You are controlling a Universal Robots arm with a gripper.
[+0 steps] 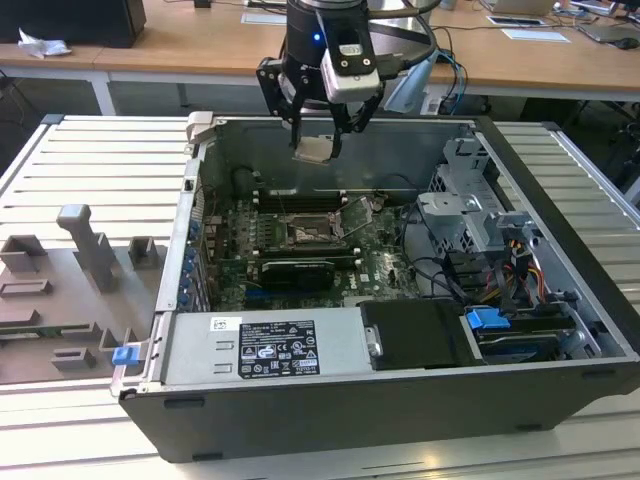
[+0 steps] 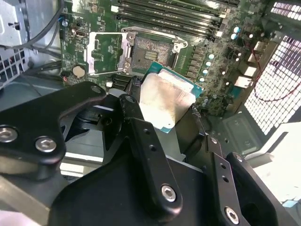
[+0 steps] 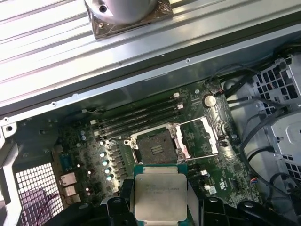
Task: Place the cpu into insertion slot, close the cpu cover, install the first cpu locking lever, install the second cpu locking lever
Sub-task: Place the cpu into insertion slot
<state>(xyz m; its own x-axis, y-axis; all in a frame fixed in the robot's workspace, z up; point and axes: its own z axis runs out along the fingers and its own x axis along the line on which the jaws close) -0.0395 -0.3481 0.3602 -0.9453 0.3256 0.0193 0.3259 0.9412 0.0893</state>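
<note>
the gripper (image 1: 318,146) pinches the cpu (image 3: 159,197) by two opposite edges, holding it in the air above the open computer case (image 1: 350,425). below the gripper the insertion slot (image 3: 156,147) lies bare - the cpu cover (image 3: 200,136) is swung open just beside it.

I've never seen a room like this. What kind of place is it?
Probably a robot lab or workshop: a robot's hand holds the cpu above an open computer case on a ribbed metal table, with wooden desks behind.
</note>
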